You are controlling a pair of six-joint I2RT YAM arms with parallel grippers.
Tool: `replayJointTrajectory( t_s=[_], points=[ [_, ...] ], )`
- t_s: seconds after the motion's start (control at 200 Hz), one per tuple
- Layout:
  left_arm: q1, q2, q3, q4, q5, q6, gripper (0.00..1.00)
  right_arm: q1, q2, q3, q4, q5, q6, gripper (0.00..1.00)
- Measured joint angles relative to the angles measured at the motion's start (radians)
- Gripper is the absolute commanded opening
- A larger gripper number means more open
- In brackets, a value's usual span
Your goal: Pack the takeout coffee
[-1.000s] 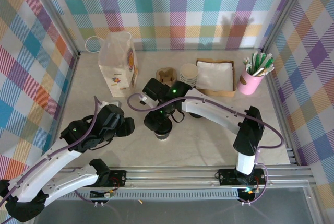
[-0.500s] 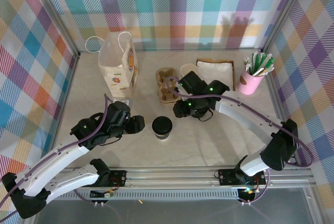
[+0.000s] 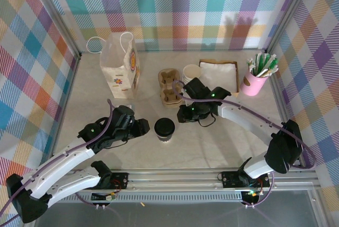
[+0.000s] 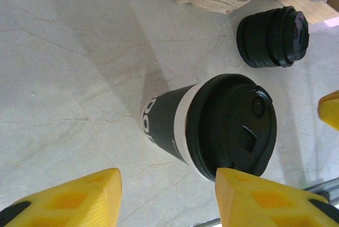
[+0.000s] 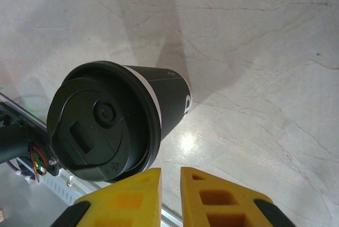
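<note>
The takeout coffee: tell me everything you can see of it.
The takeout coffee is a small paper cup with dark grey sides, white print and a pale band under the rim, closed by a round black plastic lid with a sip slot. It stands upright on the pale marbled table, apart from the cup carrier and the loose lids. Nothing else appears to touch it.
</note>
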Motion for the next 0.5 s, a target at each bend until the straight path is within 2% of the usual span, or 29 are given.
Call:
replayJointTrajectory(
  t_s=[0.155, 0.5],
  points=[
    [0.013, 0.022, -0.025, 0.040, 0.044, -0.031, 0.40, -0.007, 0.032, -0.022, 0.024, -0.026, 0.018, 0.16],
    [0.035, 0.050, -0.033, 0.060, 0.109, -0.051, 0.34, -0.008, 0.105, -0.026, 0.046, -0.073, 0.024, 0.16]
  ],
)
